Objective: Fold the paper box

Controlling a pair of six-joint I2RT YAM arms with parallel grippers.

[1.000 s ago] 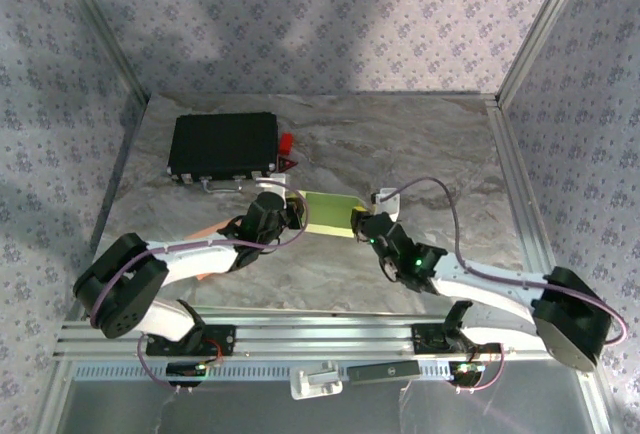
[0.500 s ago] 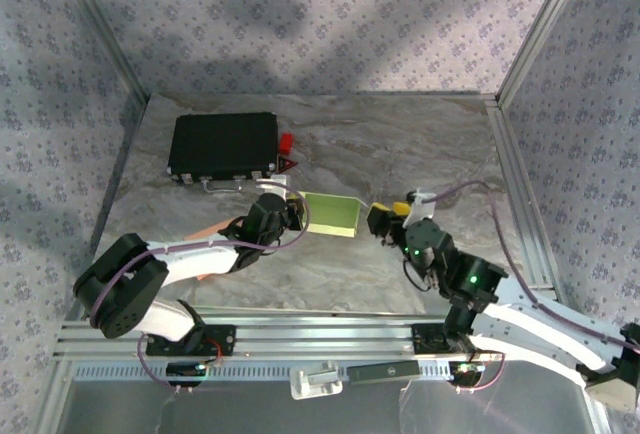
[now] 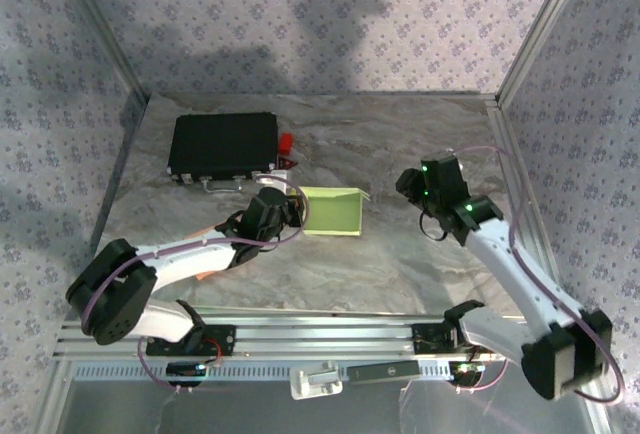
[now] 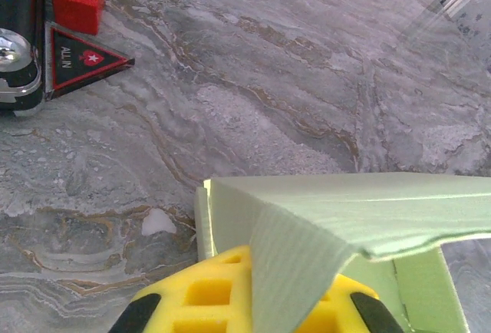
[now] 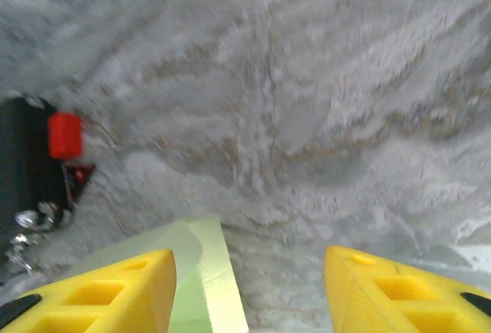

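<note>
- The case [image 3: 222, 146] and the red block [image 3: 287, 142] sit at the far left of the tabletop [image 3: 420, 264], unmoved over the last second.
- The left hand [image 3: 290, 211] has kept its place and is pressed together on the left wall of the box [image 3: 335, 212]. Its wrist view shows green paper pinched between the yellow fingers [image 4: 199, 295].
- The box lies near the middle of the tabletop, open side up, about where it was. Its far and right walls now stand upright.
- The right hand [image 3: 415, 182] is what has changed. A second ago it was at the box's right end; now it has pulled back to the right and risen, well apart from the box. Its fingers [image 5: 100, 279] are spread with nothing between them, and its wrist view is blurred.
- Judging from this, the right-end fold looks finished and let go. The left hand alone steadies the box, and the right hand is free to go to another flap.
</note>
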